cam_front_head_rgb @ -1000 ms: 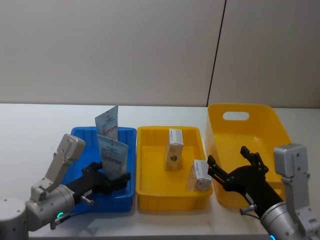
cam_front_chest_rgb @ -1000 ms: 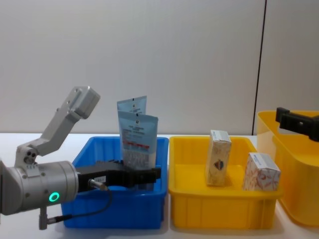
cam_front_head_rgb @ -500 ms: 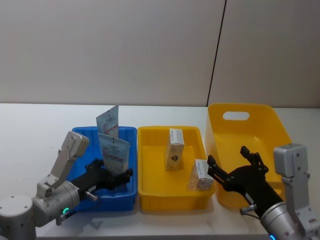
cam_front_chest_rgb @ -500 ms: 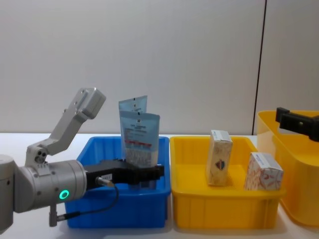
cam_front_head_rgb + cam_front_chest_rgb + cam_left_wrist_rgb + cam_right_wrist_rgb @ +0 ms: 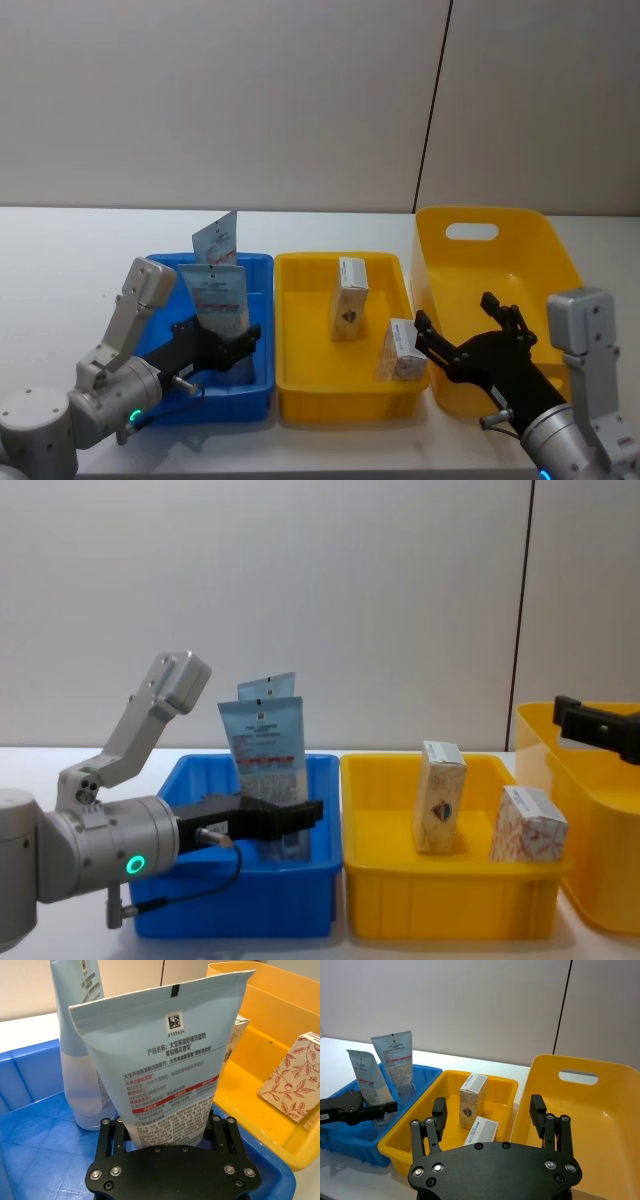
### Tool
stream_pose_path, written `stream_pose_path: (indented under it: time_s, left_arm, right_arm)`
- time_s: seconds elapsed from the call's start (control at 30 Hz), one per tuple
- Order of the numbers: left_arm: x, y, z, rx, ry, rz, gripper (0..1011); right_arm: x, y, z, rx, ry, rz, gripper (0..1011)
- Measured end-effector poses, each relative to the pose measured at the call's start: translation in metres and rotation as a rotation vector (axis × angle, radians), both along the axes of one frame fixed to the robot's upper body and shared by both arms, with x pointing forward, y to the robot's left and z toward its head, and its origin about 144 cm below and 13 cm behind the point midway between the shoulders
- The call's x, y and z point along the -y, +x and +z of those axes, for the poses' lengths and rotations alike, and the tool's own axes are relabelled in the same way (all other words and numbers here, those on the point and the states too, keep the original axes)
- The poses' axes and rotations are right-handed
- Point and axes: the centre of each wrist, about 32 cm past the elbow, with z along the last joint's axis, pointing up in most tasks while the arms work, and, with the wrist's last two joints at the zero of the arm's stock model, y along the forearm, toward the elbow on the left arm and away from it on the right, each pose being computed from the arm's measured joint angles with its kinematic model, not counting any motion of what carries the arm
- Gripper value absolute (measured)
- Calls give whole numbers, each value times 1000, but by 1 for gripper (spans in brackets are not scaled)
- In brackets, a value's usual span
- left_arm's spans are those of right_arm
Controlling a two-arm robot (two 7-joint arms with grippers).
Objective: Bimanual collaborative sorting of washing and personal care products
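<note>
Left gripper (image 5: 236, 341): fingers clamped on the lower body of the front tube (image 5: 215, 293), which rises from between them nearly upright, crimped flat end up, printed face to the wrist camera. Tube location: inside the blue bin (image 5: 222, 406), toward its right wall. Rear tube (image 5: 217, 240): upright at the bin's far edge, just behind the held one, apart from the gripper. Tray (image 5: 340, 258), mid-table: emblem box (image 5: 350, 298) upright toward its far edge; orange box (image 5: 400, 352) tilted at its near right corner. Right gripper (image 5: 455, 320): fingers spread, nothing between them, above the left wall of the tub (image 5: 500, 225), near the orange box.
</note>
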Motion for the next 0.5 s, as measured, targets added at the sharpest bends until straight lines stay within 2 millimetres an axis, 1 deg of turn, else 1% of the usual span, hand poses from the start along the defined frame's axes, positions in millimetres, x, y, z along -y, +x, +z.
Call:
stream_pose_path:
  time_s: [0.07, 0.5]
  left_arm:
    - [0, 0, 0, 1, -2, 2, 694]
    - [1, 1, 0, 4, -7, 7, 610]
  right_arm:
    - [0, 0, 0, 0, 0, 0, 1003]
    - [0, 0, 0, 0, 0, 0, 1003]
